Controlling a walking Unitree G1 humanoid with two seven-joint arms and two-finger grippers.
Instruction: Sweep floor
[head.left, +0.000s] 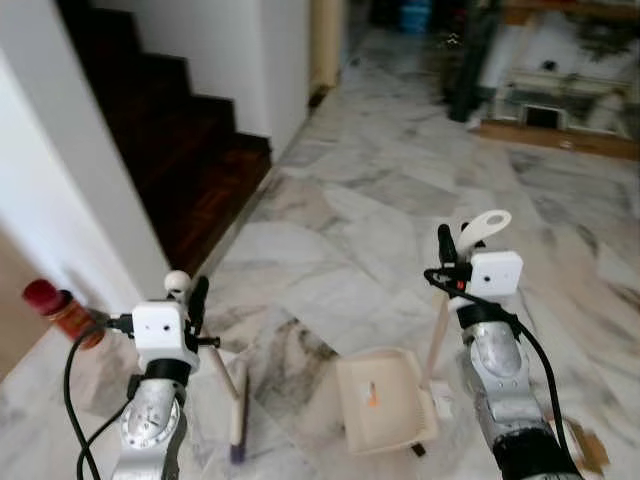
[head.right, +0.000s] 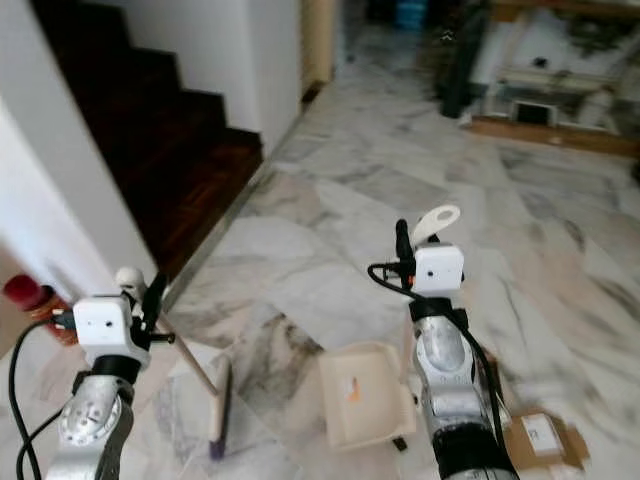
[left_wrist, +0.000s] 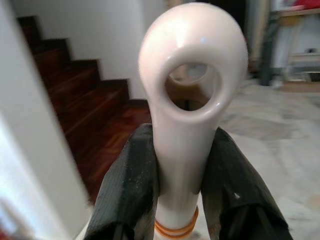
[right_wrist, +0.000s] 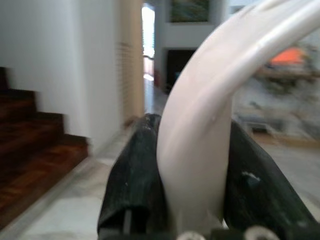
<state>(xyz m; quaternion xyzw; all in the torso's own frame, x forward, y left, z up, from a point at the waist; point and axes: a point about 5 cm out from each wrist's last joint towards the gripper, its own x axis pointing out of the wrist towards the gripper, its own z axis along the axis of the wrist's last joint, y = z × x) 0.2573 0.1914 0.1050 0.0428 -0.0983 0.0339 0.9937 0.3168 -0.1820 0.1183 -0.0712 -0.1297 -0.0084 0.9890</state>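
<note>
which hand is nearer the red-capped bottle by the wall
Left. The left hand, shut on the broom handle, is closer to the bottle, though well above the floor. The right hand, shut on the dustpan handle, is far across the floor.

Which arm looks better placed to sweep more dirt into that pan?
Probably the left. Its pincer grips the broom handle, and the broom head sits on the marble floor beside the dustpan. The right pincer just steadies the dustpan handle.
</note>
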